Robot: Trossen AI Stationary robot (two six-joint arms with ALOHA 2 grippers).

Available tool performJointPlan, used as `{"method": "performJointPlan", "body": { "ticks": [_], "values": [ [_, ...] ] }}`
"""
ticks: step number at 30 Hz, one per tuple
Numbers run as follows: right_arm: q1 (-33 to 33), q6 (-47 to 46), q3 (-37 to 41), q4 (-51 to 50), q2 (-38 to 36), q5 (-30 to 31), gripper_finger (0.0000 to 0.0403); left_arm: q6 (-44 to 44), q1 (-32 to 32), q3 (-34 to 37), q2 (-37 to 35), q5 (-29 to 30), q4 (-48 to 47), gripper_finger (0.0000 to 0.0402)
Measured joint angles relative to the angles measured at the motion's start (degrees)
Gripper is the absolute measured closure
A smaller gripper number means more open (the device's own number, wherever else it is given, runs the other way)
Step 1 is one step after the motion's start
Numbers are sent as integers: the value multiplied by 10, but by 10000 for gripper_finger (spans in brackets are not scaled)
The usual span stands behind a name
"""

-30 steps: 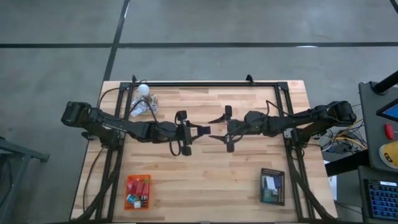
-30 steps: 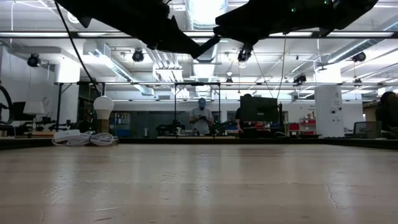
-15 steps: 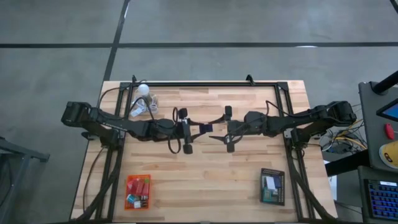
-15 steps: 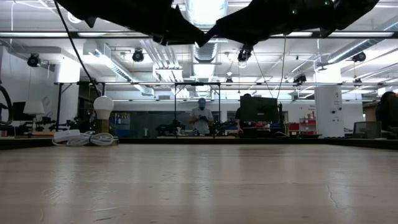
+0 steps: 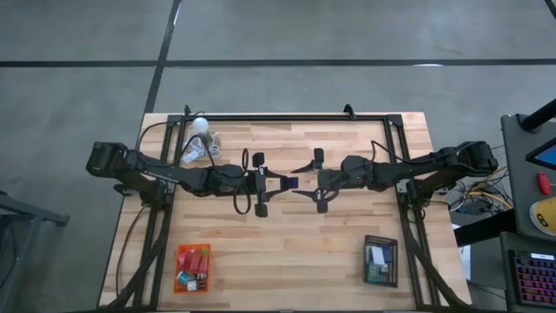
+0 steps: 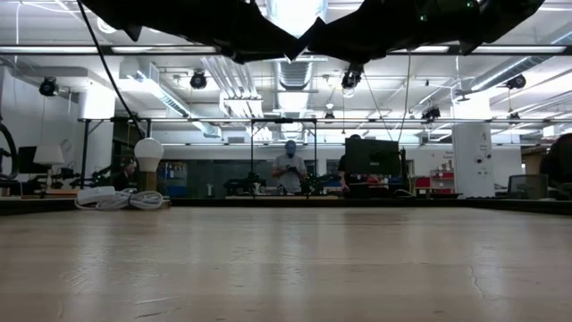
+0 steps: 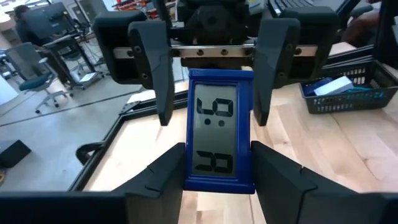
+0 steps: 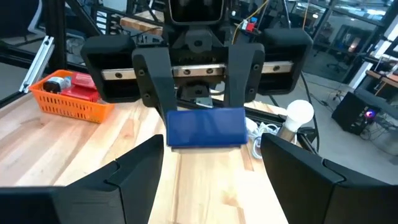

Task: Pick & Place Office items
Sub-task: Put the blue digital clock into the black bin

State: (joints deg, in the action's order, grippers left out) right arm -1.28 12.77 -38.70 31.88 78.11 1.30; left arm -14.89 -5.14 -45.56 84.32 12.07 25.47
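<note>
My left gripper (image 5: pixel 280 182) is shut on a small blue office item with a grey number display (image 7: pixel 219 137), held high above the table's middle. My right gripper (image 5: pixel 301 181) faces it, open. Its two fingers (image 7: pixel 155 68) stand on either side of the item's far end and do not visibly touch it. In the right wrist view the item's plain blue side (image 8: pixel 205 127) shows between the left fingers. More office items lie in the orange tray (image 5: pixel 193 268) and the black tray (image 5: pixel 380 261). My left gripper pinches the blue item between its two fingers, by its two long side edges (image 7: pixel 188 163) at the end nearer the wrist. The fingers come about level from the table's left and lie along the item. It is lifted clear, and its display faces back toward the left wrist.
A white bulb (image 5: pixel 201 126) with a coiled cord stands at the table's far left. The orange tray sits at the near left and the black tray at the near right. A black frame rail runs along the far edge (image 5: pixel 287 116). People stand in the room behind (image 6: pixel 290 167).
My left gripper has tipped up toward level and turned a little toward the right gripper. This has carried the blue item's far end in between the right gripper's open fingers. The item stays held, clear of the table.
</note>
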Motion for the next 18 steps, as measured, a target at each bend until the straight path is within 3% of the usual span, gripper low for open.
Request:
{"method": "performJointPlan", "body": {
  "ticks": [18],
  "values": [
    [0,29,-2,1,0,-18,157,4,12,-7,15,-23,11,239]
  ]
}}
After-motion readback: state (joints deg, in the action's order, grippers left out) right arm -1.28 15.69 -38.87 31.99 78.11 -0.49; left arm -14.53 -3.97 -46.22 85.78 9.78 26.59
